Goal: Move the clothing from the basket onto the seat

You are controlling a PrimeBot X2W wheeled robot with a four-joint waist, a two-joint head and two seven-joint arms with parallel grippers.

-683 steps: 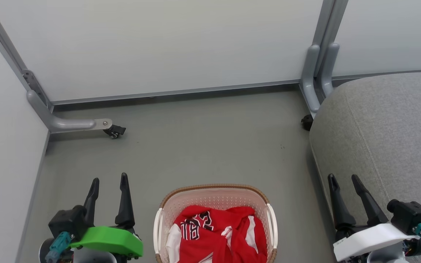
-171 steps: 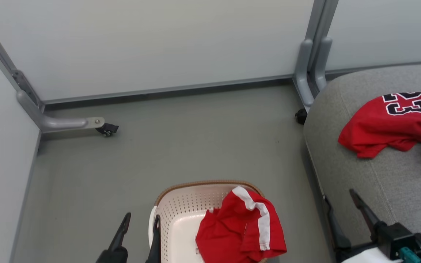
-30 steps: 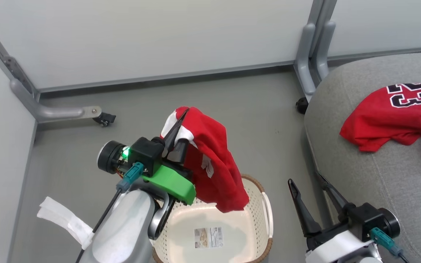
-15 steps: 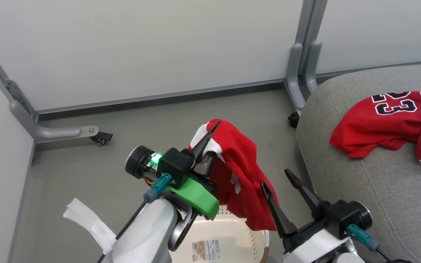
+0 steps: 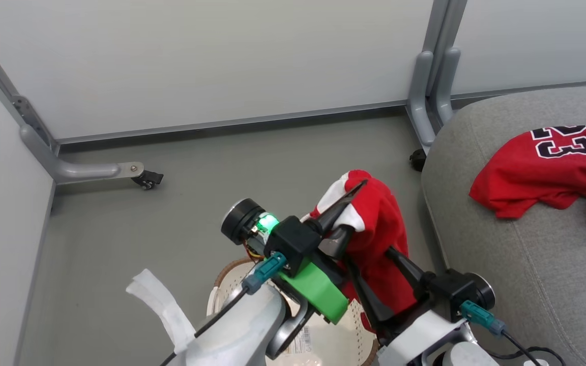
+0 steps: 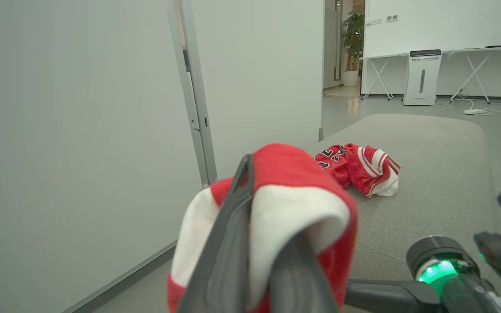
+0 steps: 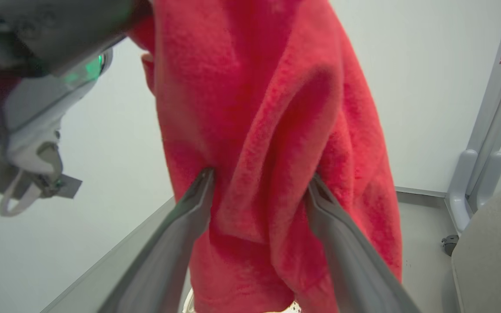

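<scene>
A: Left gripper?
B: Clamped on the striped garment, held above the basket.
A: Right gripper?
B: Fingers wide apart, straddling the hanging cloth. The jersey lies on the seat.

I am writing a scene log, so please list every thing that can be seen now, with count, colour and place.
striped garment: 1, red with white trim, hanging from the left gripper
jersey: 1, red with black-and-white 23, lying on the seat
basket: 1, cream with brown rim, on the floor, low in the head view
seat: 1, grey, right side
caster wheels: 2, black, under the grey partition feet
left gripper: 1, dark, shut on the striped garment
right gripper: 1, dark, open around the hanging cloth
</scene>
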